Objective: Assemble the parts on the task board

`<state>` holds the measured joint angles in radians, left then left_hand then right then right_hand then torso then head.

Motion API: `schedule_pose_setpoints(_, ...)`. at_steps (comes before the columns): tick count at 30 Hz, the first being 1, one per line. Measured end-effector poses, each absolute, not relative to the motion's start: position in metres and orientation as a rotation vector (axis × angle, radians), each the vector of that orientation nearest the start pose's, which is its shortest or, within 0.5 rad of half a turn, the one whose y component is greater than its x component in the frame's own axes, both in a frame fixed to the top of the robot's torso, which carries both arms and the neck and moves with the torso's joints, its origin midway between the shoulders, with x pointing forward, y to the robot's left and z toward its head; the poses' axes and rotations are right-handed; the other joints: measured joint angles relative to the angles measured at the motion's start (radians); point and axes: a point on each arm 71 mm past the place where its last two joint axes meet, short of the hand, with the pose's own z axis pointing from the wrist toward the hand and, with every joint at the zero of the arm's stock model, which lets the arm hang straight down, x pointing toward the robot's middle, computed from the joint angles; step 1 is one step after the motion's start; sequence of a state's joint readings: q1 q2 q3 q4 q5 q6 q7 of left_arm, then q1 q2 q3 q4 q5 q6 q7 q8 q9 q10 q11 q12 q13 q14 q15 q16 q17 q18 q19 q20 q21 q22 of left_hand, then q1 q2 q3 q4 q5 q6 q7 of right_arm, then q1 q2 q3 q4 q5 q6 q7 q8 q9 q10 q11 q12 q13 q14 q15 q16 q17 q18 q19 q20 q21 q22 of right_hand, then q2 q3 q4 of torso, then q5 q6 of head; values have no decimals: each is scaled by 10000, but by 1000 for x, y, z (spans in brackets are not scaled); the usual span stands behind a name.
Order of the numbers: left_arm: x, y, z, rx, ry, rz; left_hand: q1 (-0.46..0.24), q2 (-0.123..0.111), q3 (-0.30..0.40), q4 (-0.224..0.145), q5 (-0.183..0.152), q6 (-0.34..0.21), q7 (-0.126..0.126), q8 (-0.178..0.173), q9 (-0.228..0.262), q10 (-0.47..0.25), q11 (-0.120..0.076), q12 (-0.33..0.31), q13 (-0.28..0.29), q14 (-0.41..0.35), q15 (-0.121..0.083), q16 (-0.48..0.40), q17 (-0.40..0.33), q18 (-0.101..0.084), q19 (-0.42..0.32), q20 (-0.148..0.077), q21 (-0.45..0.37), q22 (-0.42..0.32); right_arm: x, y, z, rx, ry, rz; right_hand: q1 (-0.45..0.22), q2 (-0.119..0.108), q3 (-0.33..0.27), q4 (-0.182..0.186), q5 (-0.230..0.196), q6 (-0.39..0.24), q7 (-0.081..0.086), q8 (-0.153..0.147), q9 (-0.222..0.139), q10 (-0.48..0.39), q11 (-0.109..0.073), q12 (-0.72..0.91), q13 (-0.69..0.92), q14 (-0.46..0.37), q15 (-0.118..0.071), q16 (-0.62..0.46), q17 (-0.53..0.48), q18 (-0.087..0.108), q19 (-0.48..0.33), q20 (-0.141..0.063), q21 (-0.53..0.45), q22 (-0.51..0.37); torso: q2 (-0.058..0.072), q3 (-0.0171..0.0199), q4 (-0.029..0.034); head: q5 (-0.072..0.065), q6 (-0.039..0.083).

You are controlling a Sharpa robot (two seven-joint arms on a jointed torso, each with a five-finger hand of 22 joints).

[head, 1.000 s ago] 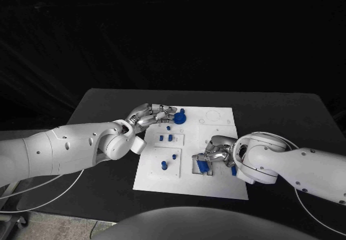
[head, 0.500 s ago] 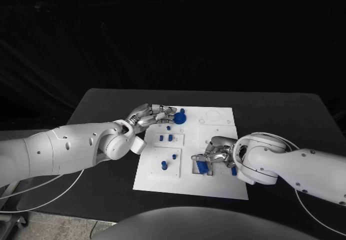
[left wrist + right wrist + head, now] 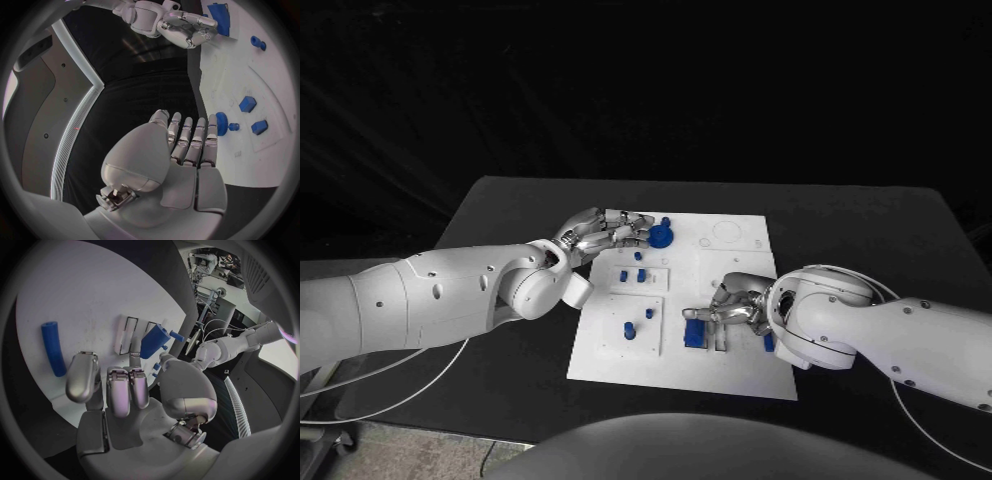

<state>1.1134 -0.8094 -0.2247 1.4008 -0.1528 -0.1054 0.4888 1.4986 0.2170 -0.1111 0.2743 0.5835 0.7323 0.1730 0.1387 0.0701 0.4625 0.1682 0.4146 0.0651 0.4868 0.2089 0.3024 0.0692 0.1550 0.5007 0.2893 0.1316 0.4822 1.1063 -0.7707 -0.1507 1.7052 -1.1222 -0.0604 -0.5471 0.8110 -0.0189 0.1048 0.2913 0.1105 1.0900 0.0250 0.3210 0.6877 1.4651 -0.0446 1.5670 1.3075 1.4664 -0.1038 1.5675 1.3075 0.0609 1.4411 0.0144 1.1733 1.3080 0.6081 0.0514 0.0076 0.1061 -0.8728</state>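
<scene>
White task board point(image 3: 733, 365) lies in the middle of the black counter point(image 3: 516, 210). Above it, the right hand point(image 3: 730, 312) hovers with fingers curled beside a blue block point(image 3: 695, 334), not gripping it. The left hand point(image 3: 600, 234), fingers straight and together, is at the far left corner next to a round blue knob point(image 3: 659, 237), holding nothing.

The right hand point(image 3: 733, 305) covers part of the white board point(image 3: 733, 370) in the head view, hiding where its fingertips meet the blue block point(image 3: 694, 335). The left hand point(image 3: 600, 234) hides the board's far left corner. Contact between its fingers and the blue knob point(image 3: 658, 237) cannot be judged.
</scene>
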Motion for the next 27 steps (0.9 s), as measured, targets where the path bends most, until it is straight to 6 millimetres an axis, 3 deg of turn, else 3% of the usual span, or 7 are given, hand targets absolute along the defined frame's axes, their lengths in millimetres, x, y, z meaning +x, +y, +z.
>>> schedule_pose_setpoints(3,455,218,-283,-9735,17061,-15546,0,0,20,-21,-1,0,0,35,0,0,0,0,0,0,0,0,0,0,0,0,0,0,396,-137,-279,891,23744,5547,-157,92,-149,5,-53,14,-7,63,45,0,0,0,0,0,0,0,0,105,0,0,-61,0,0,1,0,4,0)
schedule_pose_setpoints(13,455,217,-283,-9747,17111,-15550,0,0,58,-3,-1,0,0,40,0,0,0,0,0,0,0,0,0,1,37,-37,0,-9,396,-138,-280,975,23685,5570,-332,174,-566,-17,-156,126,-57,341,284,0,0,0,-1,0,0,0,0,104,0,0,-61,-2,0,0,0,12,0)
schedule_pose_setpoints(17,455,217,-283,-9753,17125,-15546,92,-14,98,-43,61,0,0,40,0,0,0,0,0,0,0,0,0,1,37,-37,0,-9,395,-140,-279,1048,23560,5714,8,235,-720,-108,94,126,-58,660,578,0,0,0,-1,0,0,0,-1,100,0,0,-61,-2,0,0,0,39,0)
schedule_pose_setpoints(21,454,218,-283,-9760,17137,-15541,92,-14,98,-43,61,0,0,40,0,0,0,0,0,0,0,0,0,1,37,-37,0,-10,392,-142,-275,1103,23302,6078,703,210,-956,-149,311,-196,-143,1124,1238,0,0,0,-1,0,0,0,-1,97,40,-39,19,-3,0,0,-1,61,0)
schedule_pose_setpoints(27,454,218,-283,-9769,17147,-15533,92,-14,128,-66,61,0,0,39,0,0,0,0,0,37,37,0,0,1,36,-37,0,-20,386,-142,-267,1118,22789,6854,1237,345,-1567,-47,311,-1097,-171,2378,3147,1,-73,0,-1,0,0,0,-2,93,76,-75,164,-3,0,-3,-1,56,0)
